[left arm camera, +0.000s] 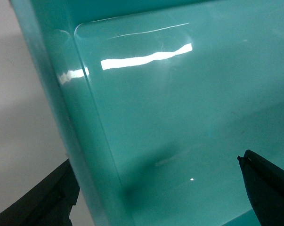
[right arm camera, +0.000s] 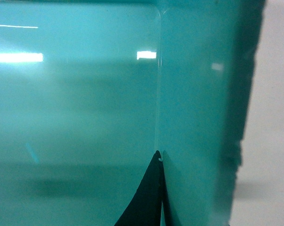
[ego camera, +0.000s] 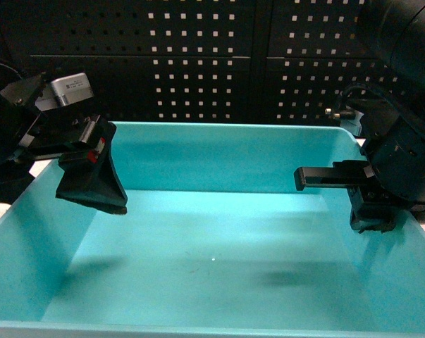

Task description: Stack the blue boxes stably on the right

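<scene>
filling the near view, the blue box (ego camera: pixel 219 267) sits between both arms. the left gripper (left arm camera: pixel 156 188) straddles its left wall, jaws apart, one inside, one outside; the right gripper (ego camera: pixel 371 211) sits at the right wall, and whether its jaws are clamped i cannot tell. this looks like the grasping step; next needs a level, two-sided lift rightward.

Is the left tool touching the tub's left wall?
Cannot tell. In the left wrist view the left tool straddles the tub wall, fingers either side, but neither contact nor gap shows plainly.
</scene>
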Tool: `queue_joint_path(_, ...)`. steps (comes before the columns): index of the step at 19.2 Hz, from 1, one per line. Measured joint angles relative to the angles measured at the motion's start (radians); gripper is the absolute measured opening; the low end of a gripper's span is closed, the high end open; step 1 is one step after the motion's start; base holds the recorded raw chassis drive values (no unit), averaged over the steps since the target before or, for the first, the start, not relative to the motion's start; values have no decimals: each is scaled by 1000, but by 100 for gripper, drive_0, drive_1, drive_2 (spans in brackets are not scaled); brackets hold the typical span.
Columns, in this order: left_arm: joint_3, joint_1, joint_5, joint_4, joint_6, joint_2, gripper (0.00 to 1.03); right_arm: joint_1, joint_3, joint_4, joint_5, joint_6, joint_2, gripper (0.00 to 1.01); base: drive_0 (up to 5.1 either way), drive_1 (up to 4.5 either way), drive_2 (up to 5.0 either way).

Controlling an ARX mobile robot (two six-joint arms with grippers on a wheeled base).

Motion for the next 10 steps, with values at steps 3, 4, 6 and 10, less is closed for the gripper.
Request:
queue_joint_path(3,-1,0,-12,-11,0,22,98,0,0,0,0,0,0,2,0,0,0)
queue_joint_path(4,-2,0,-13,-20,-1,26,98,0,0,0,0,0,0,2,0,0,0)
queue_joint_path(6,-4,0,-12,-21,-1,39,98,0,0,0,0,0,0,2,0,0,0)
queue_joint_path(10,-1,16,-13,-31,10,55,49,0,0,0,0,0,0,2,0,0,0)
